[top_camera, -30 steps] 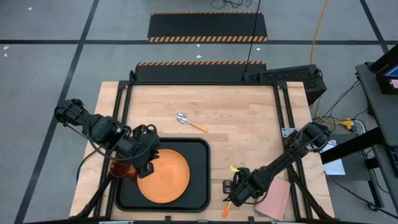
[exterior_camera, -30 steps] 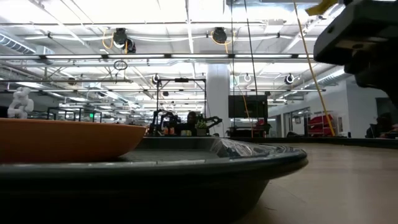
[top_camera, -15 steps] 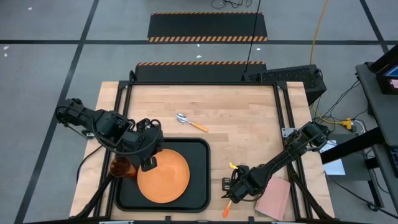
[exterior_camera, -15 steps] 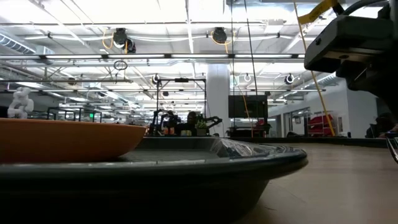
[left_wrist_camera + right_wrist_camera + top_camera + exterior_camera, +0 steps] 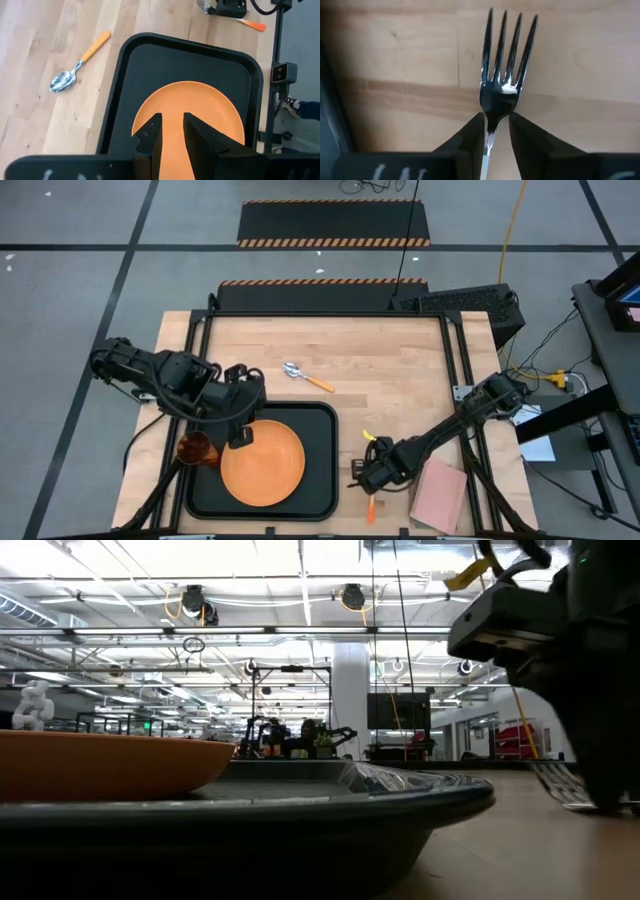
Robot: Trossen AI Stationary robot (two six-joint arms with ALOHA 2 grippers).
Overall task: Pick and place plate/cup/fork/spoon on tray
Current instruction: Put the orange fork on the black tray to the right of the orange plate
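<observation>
The black tray [image 5: 330, 442] lies at the table's near left. The orange plate [image 5: 265, 465] rests flat in it, and the amber cup [image 5: 194, 448] stands in its left corner. My left gripper [image 5: 240, 438] hangs above the plate's left edge [image 5: 200, 105], its fingers a little apart with nothing between them. The spoon [image 5: 305, 376] lies on the wood beyond the tray. Just right of the tray, my right gripper [image 5: 365, 477] is part open around the fork [image 5: 507, 55], whose orange handle [image 5: 371, 510] points toward the near edge. My right gripper has the fork's thin metal neck [image 5: 493, 112], just behind the tines, between its two fingers. The fingers come steeply from above. The tines [image 5: 560, 785] stick out past the fingers, low over the wood. I cannot tell whether the fork is clear of the table.
A pink notebook [image 5: 440, 495] lies at the near right corner, close to my right arm. The tray's raised rim [image 5: 114, 100] stands between the fork and the plate. Bare wood spreads around the spoon and across the table's far half.
My right gripper has gone a little toward the table's far edge, and the fork's handle has shifted with it. My left gripper has swung away from the cup toward the far edge and over the plate's rim. The cup stays standing in the tray.
</observation>
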